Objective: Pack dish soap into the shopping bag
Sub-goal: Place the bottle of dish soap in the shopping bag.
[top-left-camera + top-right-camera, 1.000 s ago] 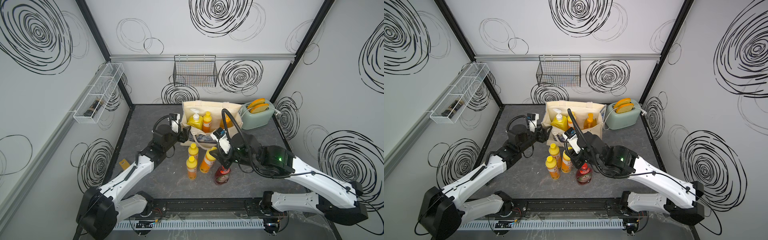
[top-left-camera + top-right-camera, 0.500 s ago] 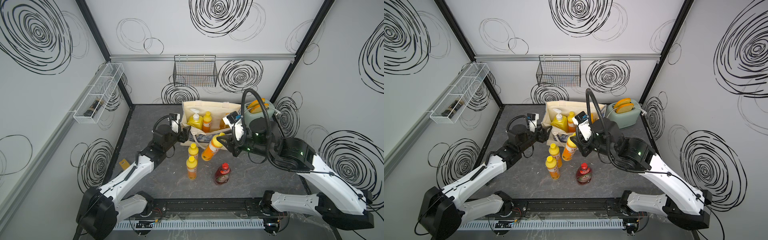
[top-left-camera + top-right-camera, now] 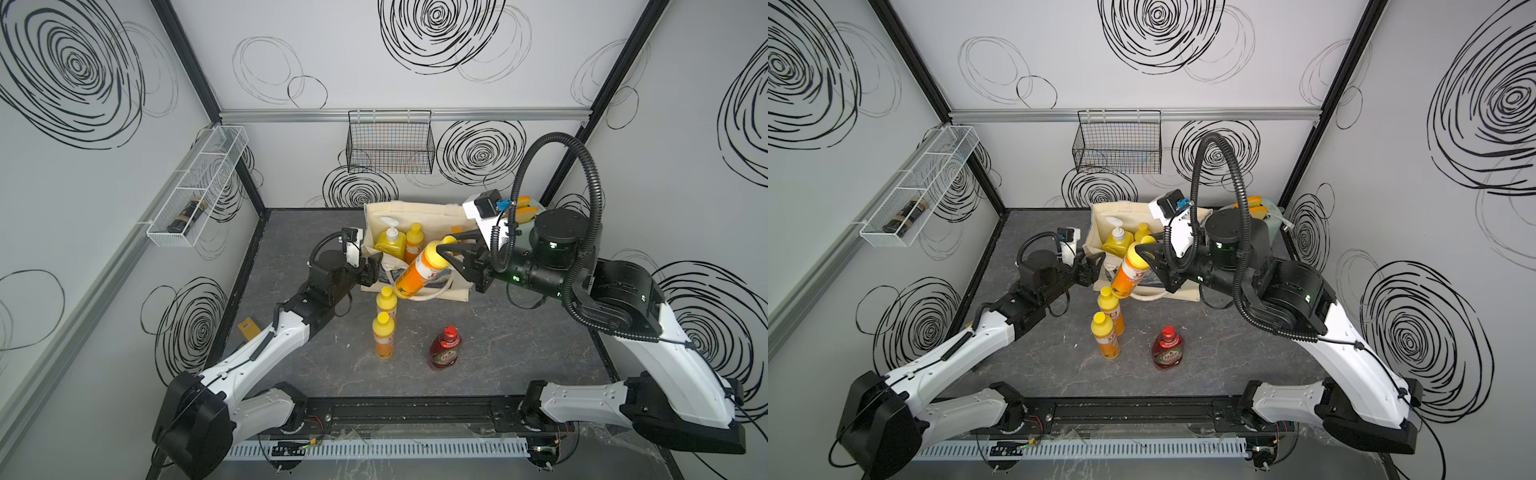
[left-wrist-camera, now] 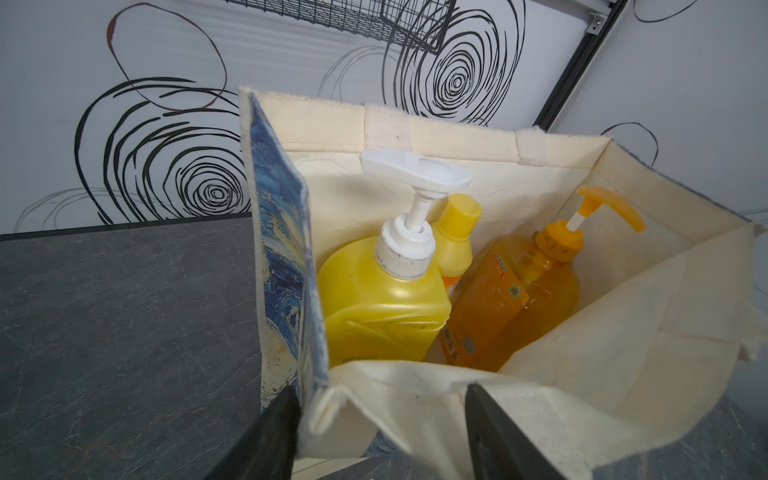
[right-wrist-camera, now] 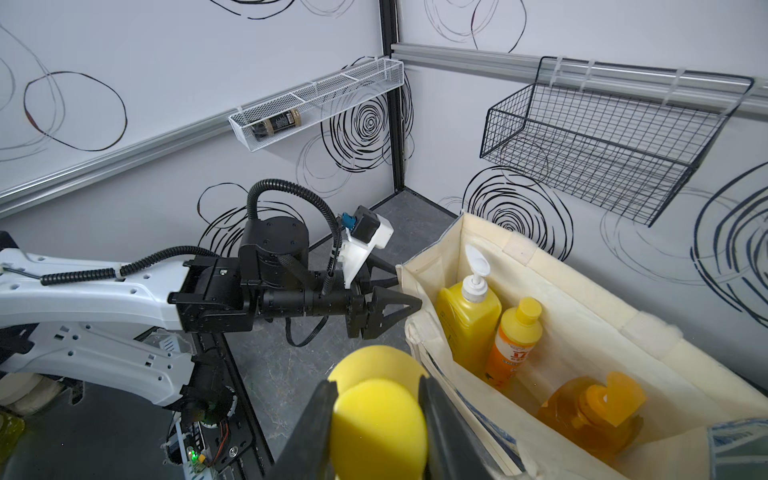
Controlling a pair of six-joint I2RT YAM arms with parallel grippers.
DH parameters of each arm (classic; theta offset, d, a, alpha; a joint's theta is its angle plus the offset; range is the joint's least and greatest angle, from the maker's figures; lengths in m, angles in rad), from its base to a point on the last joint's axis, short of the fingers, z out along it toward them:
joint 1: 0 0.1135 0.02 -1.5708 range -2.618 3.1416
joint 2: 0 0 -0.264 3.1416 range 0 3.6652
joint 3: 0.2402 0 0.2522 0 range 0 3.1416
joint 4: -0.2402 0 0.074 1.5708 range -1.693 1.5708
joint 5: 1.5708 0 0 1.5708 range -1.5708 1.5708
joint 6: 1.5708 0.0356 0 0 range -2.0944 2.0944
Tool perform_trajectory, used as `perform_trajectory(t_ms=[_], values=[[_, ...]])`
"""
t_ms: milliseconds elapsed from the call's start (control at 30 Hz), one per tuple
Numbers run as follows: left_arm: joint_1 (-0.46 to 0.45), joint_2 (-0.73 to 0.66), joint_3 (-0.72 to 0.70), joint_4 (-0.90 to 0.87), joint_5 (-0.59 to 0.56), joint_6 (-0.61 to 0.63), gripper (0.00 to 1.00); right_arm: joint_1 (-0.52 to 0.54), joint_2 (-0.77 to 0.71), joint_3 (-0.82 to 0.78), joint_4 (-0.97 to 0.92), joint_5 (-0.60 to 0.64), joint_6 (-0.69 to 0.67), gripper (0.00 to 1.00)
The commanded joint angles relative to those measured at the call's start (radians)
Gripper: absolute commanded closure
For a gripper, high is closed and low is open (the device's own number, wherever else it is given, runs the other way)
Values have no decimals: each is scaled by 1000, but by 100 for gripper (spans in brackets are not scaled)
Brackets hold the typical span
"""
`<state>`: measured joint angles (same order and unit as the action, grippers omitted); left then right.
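Note:
The cream shopping bag [image 3: 415,210] [image 3: 1129,210] stands open at the back of the table. Inside it are a yellow white-pump bottle [image 4: 382,299], a small yellow bottle [image 4: 455,245] and a clear orange pump bottle [image 4: 519,299]. My right gripper [image 3: 444,252] [image 5: 376,390] is shut on the cap end of another small dish soap bottle [image 3: 419,270], which hangs tilted in the air just in front of the bag. My left gripper [image 3: 374,266] [image 4: 380,392] is open, its fingers straddling the bag's near left corner. Two small yellow bottles [image 3: 386,301] [image 3: 383,336] and a red Fairy bottle [image 3: 445,349] stand on the table.
A pale green toaster [image 3: 1258,208] sits behind my right arm. A black wire basket [image 3: 390,143] hangs on the back wall. A white wire shelf [image 3: 199,187] with a dark jar hangs on the left wall. A small yellow tag [image 3: 248,328] lies beside my left arm.
My right gripper has lifted the small bottle off the table beside the red bottle and carried it up and back toward the bag. My left arm has not moved.

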<state>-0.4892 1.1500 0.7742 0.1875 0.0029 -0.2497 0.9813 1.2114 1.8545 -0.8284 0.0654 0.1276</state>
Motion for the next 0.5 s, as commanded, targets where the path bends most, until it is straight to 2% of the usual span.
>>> perform_trajectory(t_ms=[0, 467], values=[[-14, -1, 13, 13, -17, 20, 35, -10, 7, 75, 104, 58, -36, 100], [-44, 7, 20, 11, -59, 40, 36, -58, 96, 226, 111, 212, -121, 100]])
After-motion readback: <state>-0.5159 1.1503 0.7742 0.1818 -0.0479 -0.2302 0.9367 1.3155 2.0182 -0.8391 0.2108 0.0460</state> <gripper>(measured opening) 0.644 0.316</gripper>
